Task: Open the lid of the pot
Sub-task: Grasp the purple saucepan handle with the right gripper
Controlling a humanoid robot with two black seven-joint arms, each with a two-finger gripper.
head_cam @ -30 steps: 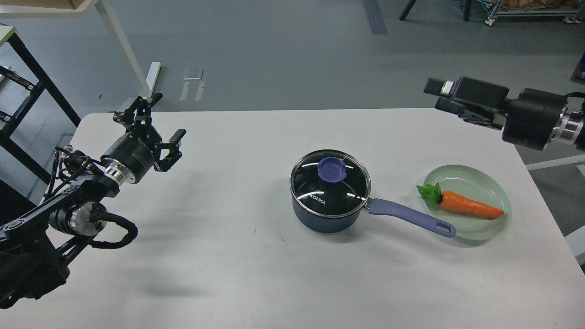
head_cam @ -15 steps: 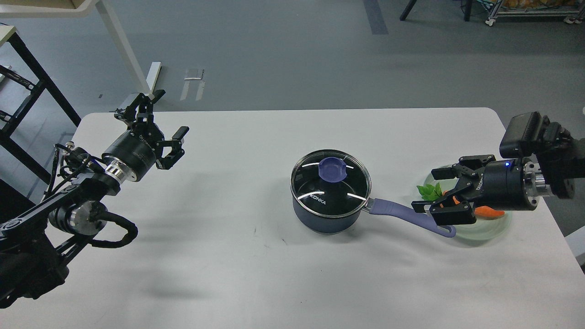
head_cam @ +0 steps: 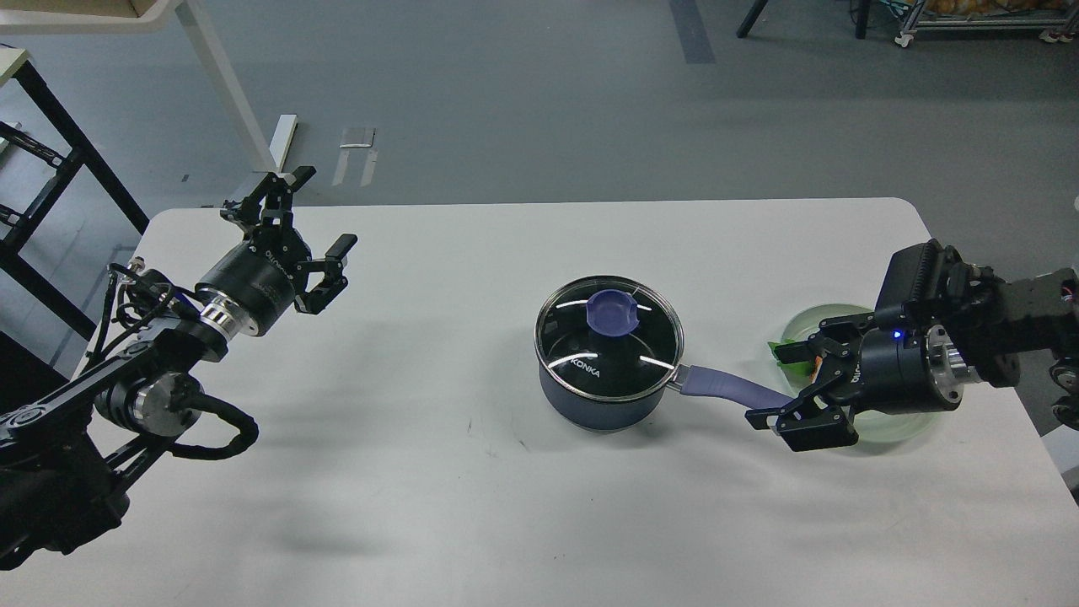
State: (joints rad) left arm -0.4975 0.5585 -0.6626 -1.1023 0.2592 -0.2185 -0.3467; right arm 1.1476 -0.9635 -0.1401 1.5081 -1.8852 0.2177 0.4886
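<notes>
The navy saucepan [head_cam: 600,403] stands at the table's middle with its lavender handle [head_cam: 727,387] pointing right. The glass lid [head_cam: 609,339] with its blue-purple knob [head_cam: 613,312] and KONKA lettering lies flat on the pot. My right gripper [head_cam: 774,384] is open, its fingers on either side of the far end of the handle, which it hides. My left gripper [head_cam: 316,212] is open and empty, well to the left of the pot near the table's far left corner.
A pale green glass plate [head_cam: 809,320] sits at the right, mostly hidden behind my right gripper; a bit of green leaf [head_cam: 780,354] and of orange show there. The white table [head_cam: 472,506] has its right edge near the plate. A black frame stands at the far left.
My right gripper has dropped from high at the right to a little above the table and moved left around the handle's end, covering the carrot and plate. My left gripper has shifted slightly right and away.
</notes>
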